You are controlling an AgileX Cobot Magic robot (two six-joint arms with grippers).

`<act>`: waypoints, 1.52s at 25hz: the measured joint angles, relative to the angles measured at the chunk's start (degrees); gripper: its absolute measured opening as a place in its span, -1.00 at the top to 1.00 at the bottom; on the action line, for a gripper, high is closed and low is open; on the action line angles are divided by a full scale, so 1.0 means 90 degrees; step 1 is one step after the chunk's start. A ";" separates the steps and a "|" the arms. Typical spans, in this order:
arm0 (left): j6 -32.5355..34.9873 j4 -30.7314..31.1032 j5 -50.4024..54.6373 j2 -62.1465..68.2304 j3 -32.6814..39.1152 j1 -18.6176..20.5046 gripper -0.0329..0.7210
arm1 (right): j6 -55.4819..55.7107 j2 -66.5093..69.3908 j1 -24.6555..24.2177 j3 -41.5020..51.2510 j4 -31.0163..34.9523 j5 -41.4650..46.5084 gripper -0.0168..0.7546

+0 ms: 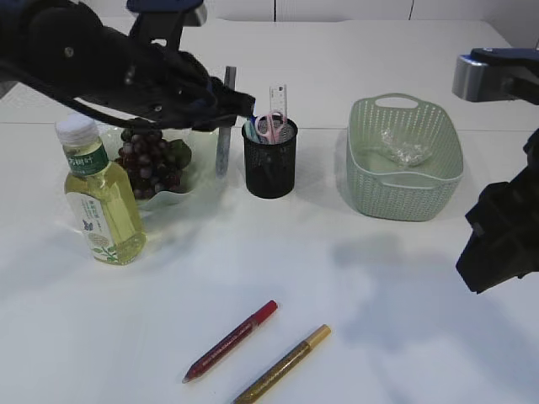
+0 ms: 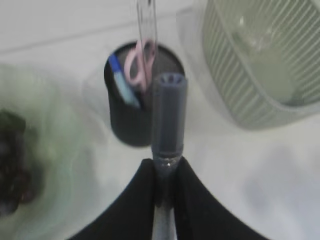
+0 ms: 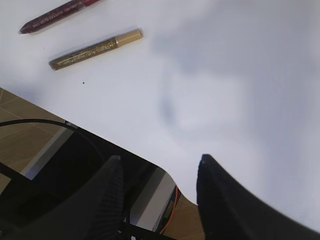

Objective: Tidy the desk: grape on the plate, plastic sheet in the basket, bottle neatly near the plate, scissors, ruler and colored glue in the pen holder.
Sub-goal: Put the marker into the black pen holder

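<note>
the left end effector (image 2: 164, 172) is closed on a grey glue pen (image 2: 168, 115), its two black fingers (image 2: 135, 200) pinching the barrel just below the cap. in the exterior view the pen (image 1: 224, 126) hangs upright above the desk (image 1: 354, 286), between the plate (image 1: 187, 187) and the black mesh pen holder (image 1: 270, 160), just beside the holder's left rim and not inside it. the holder already carries pink-handled scissors (image 1: 270, 124), a clear ruler (image 1: 279, 99) and a blue-tipped item (image 2: 121, 82). the grapes (image 1: 150, 162) sit on the pale green plate, and the bottle (image 1: 98, 195) of yellowish drink stands upright just in front of the plate, at its left.

the right end effector (image 3: 160, 187) stands about half open with nothing between its fingers (image 3: 107, 195), hovering over bare desk near the front right edge. a dark red glue pen (image 1: 230, 341) and a gold glue pen (image 1: 283, 364) lie side by side on the desk near the front, slanted, close but apart. the crumpled plastic sheet (image 1: 404, 150) lies inside the pale green basket (image 1: 404, 206) at the back right.
</note>
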 joint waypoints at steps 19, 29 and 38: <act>0.0000 0.0069 -0.5099 0.1508 0.0000 0.0000 0.74 | -0.0172 0.0000 0.0000 0.0000 0.0000 0.0000 -0.04; 0.0000 0.0080 -0.5964 0.2185 -0.0410 0.0067 0.74 | -0.0294 0.0000 0.0000 0.0000 -0.0005 0.0000 -0.04; 0.0000 0.0234 -0.5336 0.2584 -0.0982 0.0262 0.74 | -0.0375 0.0000 0.0000 0.0000 -0.0028 0.0000 -0.04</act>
